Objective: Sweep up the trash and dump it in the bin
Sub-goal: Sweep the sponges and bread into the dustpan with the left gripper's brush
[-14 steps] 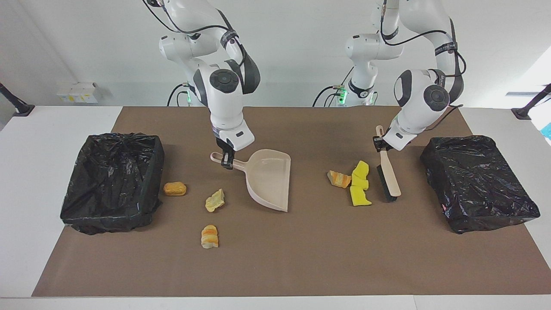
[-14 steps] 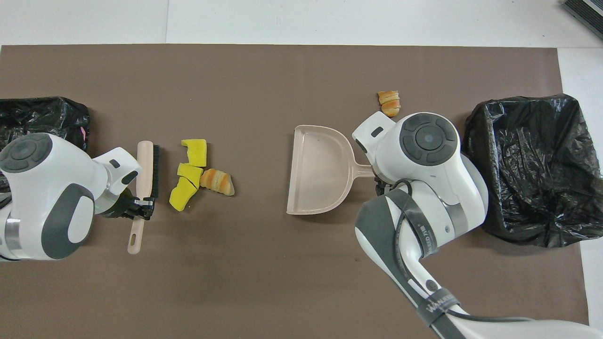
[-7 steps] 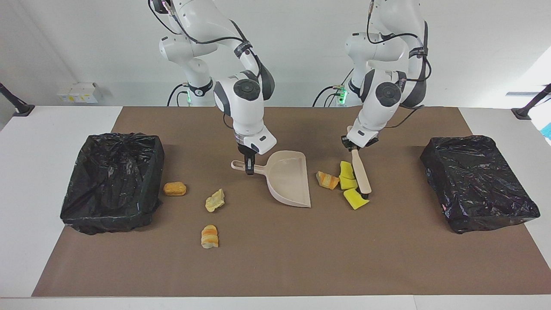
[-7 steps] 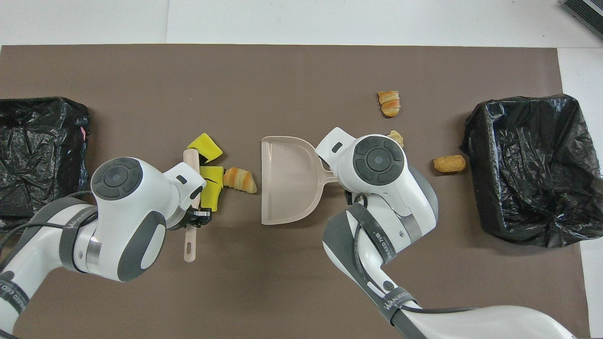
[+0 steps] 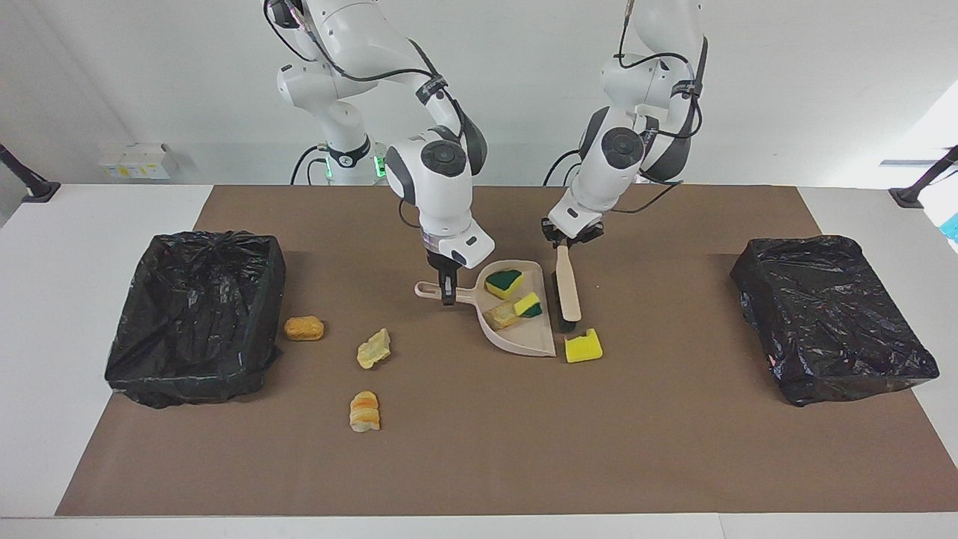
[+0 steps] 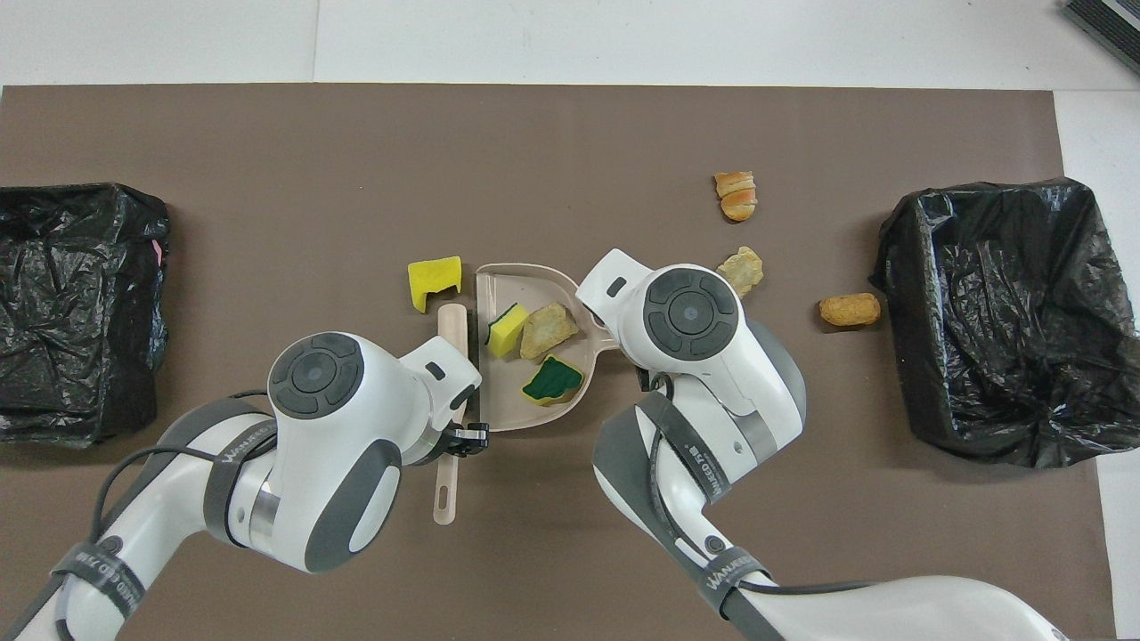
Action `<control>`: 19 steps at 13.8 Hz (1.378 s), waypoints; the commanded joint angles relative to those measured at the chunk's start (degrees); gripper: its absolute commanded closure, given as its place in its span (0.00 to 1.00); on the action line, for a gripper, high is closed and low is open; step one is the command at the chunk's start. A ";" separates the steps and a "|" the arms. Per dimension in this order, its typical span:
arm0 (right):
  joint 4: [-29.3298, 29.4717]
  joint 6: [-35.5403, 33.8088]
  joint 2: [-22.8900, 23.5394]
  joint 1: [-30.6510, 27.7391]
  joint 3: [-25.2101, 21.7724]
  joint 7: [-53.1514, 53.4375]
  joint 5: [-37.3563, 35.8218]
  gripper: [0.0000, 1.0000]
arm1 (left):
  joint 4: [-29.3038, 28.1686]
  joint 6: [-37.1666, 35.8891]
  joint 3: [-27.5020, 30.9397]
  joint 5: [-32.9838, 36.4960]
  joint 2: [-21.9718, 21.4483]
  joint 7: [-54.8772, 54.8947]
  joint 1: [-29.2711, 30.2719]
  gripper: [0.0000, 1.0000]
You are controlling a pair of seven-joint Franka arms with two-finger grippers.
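I noted a black-bagged bin (image 5: 196,314) at the right arm's end of the brown mat (image 5: 479,449). Near it three trash scraps lay loose on the mat: a tan-orange chunk (image 5: 304,328), a pale yellow crumbly piece (image 5: 373,349) and a striped bread-like piece (image 5: 364,412) closest to the mat's edge away from the robots. My right gripper (image 5: 447,293) was pinching the handle of the beige plastic dustpan (image 5: 535,343) at mid-mat. Three scraps sat in the pan: a green-backed sponge piece (image 5: 504,283), a tan chunk (image 5: 501,316) and a small yellow-green piece (image 5: 528,305). My left gripper (image 5: 570,238) was clamped on the beige black-bristled brush (image 5: 567,292), which stood along the pan's open mouth. One yellow sponge piece (image 5: 583,346) lay outside, just beside the pan's corner. A second black-bagged bin (image 5: 831,314) sat at the left arm's end.
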 commanded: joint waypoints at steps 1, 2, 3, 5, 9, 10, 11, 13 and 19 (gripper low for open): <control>0.50 0.51 0.73 -0.18 0.10 -0.52 0.25 1.00 | 2.32 -1.89 1.05 -1.43 -0.95 -0.91 -0.81 1.00; 0.50 0.25 0.73 -0.36 0.10 -0.60 0.25 1.00 | 4.42 -5.82 1.31 -1.52 -1.40 -0.91 -0.37 1.00; 0.50 -0.01 0.55 -0.53 0.01 -0.87 0.25 1.00 | 7.05 -10.21 1.66 -1.52 -1.49 -0.56 1.20 1.00; 0.85 -2.63 -0.58 -0.89 -0.34 -1.13 -0.54 1.00 | 9.44 -13.76 1.58 -0.56 -2.36 1.80 6.47 1.00; 1.29 -8.88 -3.58 -1.76 -0.60 0.09 -5.02 1.00 | 12.60 -12.01 1.58 8.92 0.60 14.79 14.65 1.00; 1.03 -8.89 -3.75 -1.68 -0.60 1.23 -5.55 1.00 | 13.92 -11.83 1.58 9.46 2.53 19.44 16.23 1.00; 0.94 -8.98 -4.02 -1.59 -0.43 2.81 -5.99 1.00 | 14.80 -10.87 1.58 9.47 4.29 22.18 17.20 1.00; 0.59 -8.72 -4.11 -1.68 -0.34 4.23 -6.25 1.00 | 14.64 -7.89 1.58 9.47 7.63 22.91 17.04 1.00; 0.85 -6.78 -1.92 -1.24 -0.08 7.48 -9.95 1.00 | 11.91 -8.31 1.23 8.77 8.80 21.95 10.38 1.00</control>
